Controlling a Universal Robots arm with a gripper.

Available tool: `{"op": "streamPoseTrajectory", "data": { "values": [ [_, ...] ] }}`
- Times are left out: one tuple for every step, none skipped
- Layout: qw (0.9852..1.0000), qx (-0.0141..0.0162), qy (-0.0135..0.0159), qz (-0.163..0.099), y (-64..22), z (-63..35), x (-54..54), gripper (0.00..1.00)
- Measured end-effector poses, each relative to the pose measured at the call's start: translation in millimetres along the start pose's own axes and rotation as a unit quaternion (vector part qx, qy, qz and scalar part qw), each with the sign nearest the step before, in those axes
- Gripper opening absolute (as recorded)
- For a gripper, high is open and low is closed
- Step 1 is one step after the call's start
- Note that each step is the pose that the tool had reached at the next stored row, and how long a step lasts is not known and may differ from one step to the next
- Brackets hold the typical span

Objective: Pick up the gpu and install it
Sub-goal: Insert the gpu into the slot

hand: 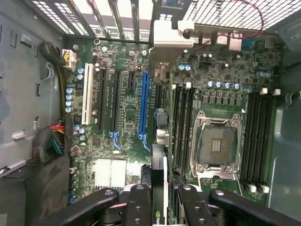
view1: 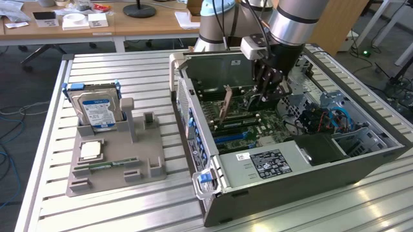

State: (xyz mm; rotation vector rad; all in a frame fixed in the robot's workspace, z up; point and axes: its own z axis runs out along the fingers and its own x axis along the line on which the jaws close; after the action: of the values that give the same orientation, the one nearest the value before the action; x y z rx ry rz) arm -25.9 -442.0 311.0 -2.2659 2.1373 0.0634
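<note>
Bright daylight — glare on the table [view1: 371,205]

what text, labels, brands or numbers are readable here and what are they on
No text can be read in full.
hard drive label: blue and white, print too small.
power supply label: white print on black, too blurred.
white sticker beside it: unreadable.
gpu: green mark on its edge, no letters legible.
motherboard markings: too small.

the fingers [view1: 258,99] grip the gpu [view1: 225,106] upright inside the open computer case [view1: 284,166], over its motherboard [view1: 240,133].
</note>
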Motion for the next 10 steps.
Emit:
{"op": "streamPoseTrajectory", "data": {
  "values": [
    [1.0, 0.0, 0.0, 0.0, 0.0, 1.6, 0.1, 0.26],
    [1.0, 0.0, -0.0001, 0.0, 0.0, 3.4, 0.1, 0.26],
    [1.0, 0.0, 0.0, 0.0, 0.2, 5.1, 0.2, 0.26],
    [1.0, 0.0001, 0.0, 0.0, 0.5, 7.1, 0.3, 0.26],
    [1.0, 0.0003, -0.0001, 0.0, 0.8, 8.8, 0.3, 0.26],
    [1.0, 0.0004, 0.0, 0.0, 1.0, 10.0, 0.5, 0.26],
    [1.0, 0.0005, 0.0, 0.0, 1.3, 11.3, 0.7, 0.26],
    [1.0, 0.0007, 0.0001, 0.0, 1.7, 12.5, 0.9, 0.26],
    [1.0, 0.001, 0.0001, 0.0, 2.0, 13.7, 1.1, 0.26],
    [1.0, 0.0014, 0.0001, 0.0, 2.5, 14.7, 1.2, 0.26]
  ]
}}
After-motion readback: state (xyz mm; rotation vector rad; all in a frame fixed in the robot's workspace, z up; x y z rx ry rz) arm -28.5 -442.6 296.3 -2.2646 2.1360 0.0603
